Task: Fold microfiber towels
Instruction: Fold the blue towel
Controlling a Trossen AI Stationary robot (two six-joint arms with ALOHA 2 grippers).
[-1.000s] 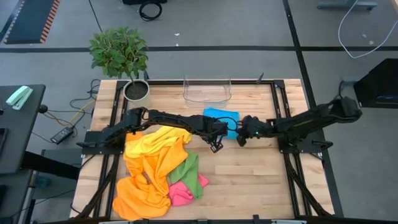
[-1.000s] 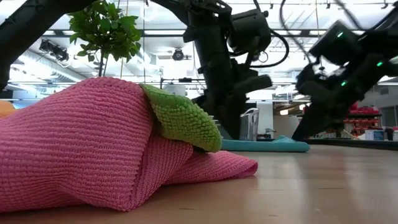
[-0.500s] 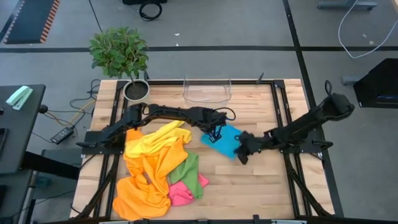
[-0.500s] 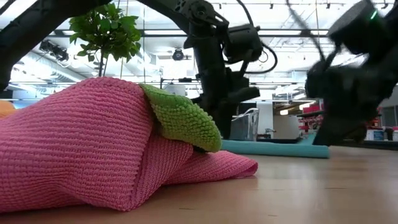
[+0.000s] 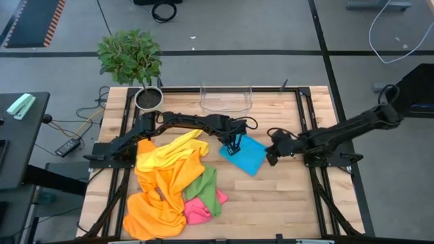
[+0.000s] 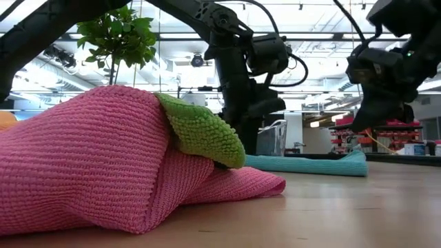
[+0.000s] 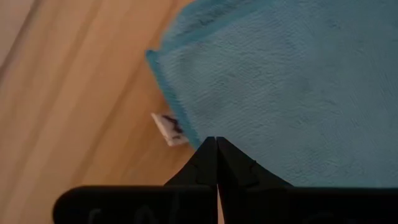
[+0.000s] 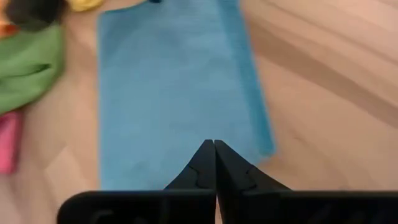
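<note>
Towel, blue, lies folded flat at desk centre. Left gripper, jaws closed and empty, presses its ten-o'clock corner; right gripper, jaws likewise closed and empty, hangs at three o'clock.

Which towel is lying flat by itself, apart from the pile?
The blue towel, spread flat at mid-table between the two arms. The orange, yellow, green and pink towels are bunched together in one heap to its left.
</note>
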